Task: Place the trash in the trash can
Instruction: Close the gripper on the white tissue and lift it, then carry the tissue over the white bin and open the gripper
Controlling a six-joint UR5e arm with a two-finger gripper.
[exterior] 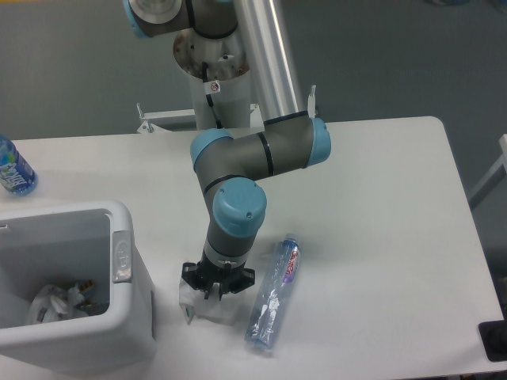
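Note:
A crumpled white paper wad (214, 307) lies on the white table near the front edge. My gripper (204, 301) points straight down onto it, with its fingers at the wad. The black fingers are in plain view, nearly closed at the wad. A long clear plastic bottle (273, 294) with a purple-red label and a pale blue cap lies flat just right of the gripper, apart from it. The white trash can (131, 317), with a grey oval latch (121, 255), stands at the front left, close to the gripper.
Some crumpled trash (57, 302) lies inside the bin. A blue-labelled water bottle (13, 168) stands at the table's far left edge. The arm's base (212, 71) rises behind the table's back edge. The table's front edge is just below the wad.

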